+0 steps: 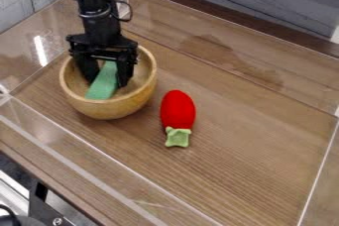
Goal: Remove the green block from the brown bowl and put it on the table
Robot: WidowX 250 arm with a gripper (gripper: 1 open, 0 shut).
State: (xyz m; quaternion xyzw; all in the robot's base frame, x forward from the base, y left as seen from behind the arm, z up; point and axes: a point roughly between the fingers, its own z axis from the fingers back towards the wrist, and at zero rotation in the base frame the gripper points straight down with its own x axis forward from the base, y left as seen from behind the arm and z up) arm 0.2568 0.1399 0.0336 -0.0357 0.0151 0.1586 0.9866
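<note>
The brown bowl (110,101) sits at the left of the table (252,81). Inside it the mint-green block (102,83) leans against the inner wall. My gripper (103,69) points straight down into the bowl, open, with one black finger on each side of the block's upper part. I cannot tell whether the fingers touch the block. The block's top end is partly hidden behind the gripper.
A red toy vegetable (176,112) with a small green stem lies just right of the bowl. Clear acrylic walls (27,42) edge the tabletop on the left, front and right. A grey plank wall runs along the back.
</note>
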